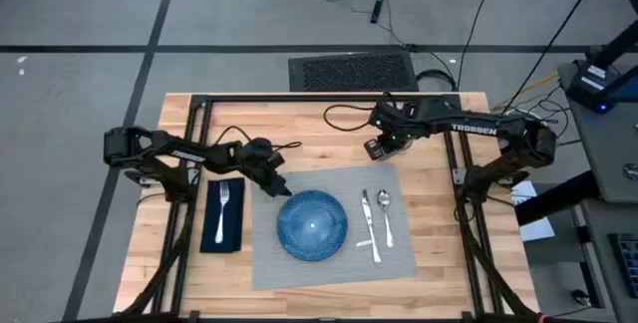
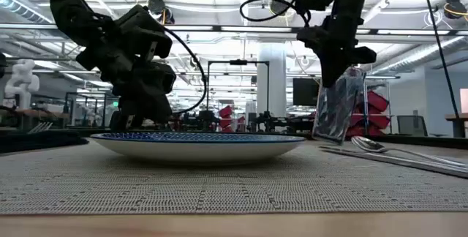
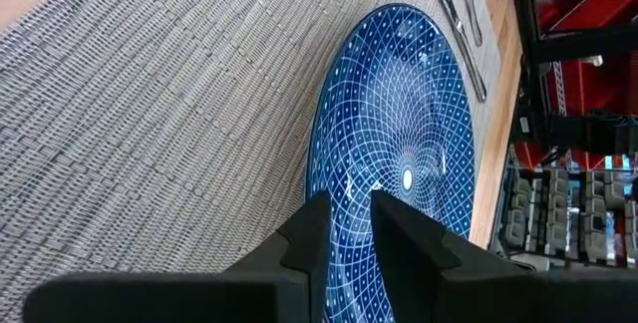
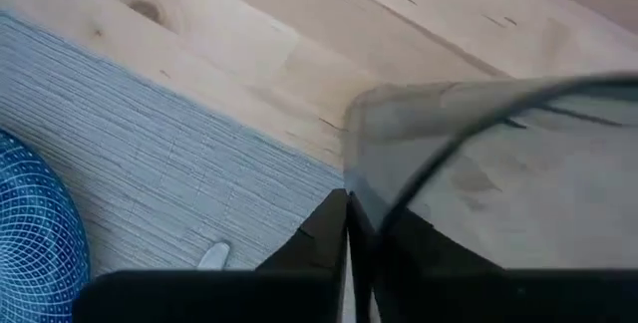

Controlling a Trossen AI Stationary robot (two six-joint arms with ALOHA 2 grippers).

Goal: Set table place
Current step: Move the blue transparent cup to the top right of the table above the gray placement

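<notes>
The scene is evenly lit from overhead, and bright ceiling strips are seen in the low view. The glass is blurred in the right wrist view, perhaps from closeness.

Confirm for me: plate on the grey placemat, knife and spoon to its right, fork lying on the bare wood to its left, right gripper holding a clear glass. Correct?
Not quite. The fork lies on a dark napkin, not on bare wood; the high view shows it. The rest holds: plate on the placemat, knife and spoon to its right, right gripper holding the glass.
</notes>
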